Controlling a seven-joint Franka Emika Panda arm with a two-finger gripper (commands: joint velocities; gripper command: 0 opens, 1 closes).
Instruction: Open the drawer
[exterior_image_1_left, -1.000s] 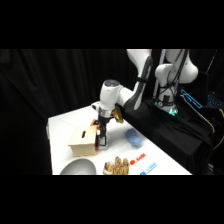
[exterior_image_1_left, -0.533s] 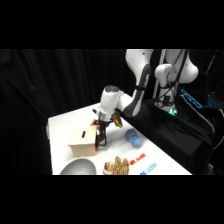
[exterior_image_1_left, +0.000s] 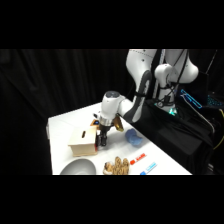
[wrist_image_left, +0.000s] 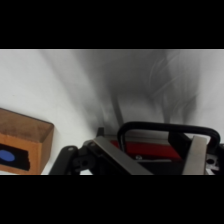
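The gripper (exterior_image_1_left: 102, 140) hangs low over the bench (exterior_image_1_left: 65, 122), right at the front face of the small wooden box (exterior_image_1_left: 83, 140). In the wrist view its black linkage and two fingers (wrist_image_left: 196, 156) rise from the bottom edge on either side of a dark loop handle (wrist_image_left: 167, 131), with a red surface showing behind the loop. Whether the fingers are pressed onto the handle or just standing beside it, I cannot tell.

The drawer (exterior_image_1_left: 95, 145) sits in the box's front, directly under the gripper; how far out it stands cannot be made out. The box's top carries a dark slot (exterior_image_1_left: 83, 134).

Further from the gripper, toward the bench's near edge, lies a grey bowl (exterior_image_1_left: 78, 168), and beside that a tan knobbly object (exterior_image_1_left: 116, 166). On the gripper's other side, away from the box, rests a blue object (exterior_image_1_left: 133, 137), with red (exterior_image_1_left: 138, 159) and blue (exterior_image_1_left: 149, 167) strips near the bench edge beyond.
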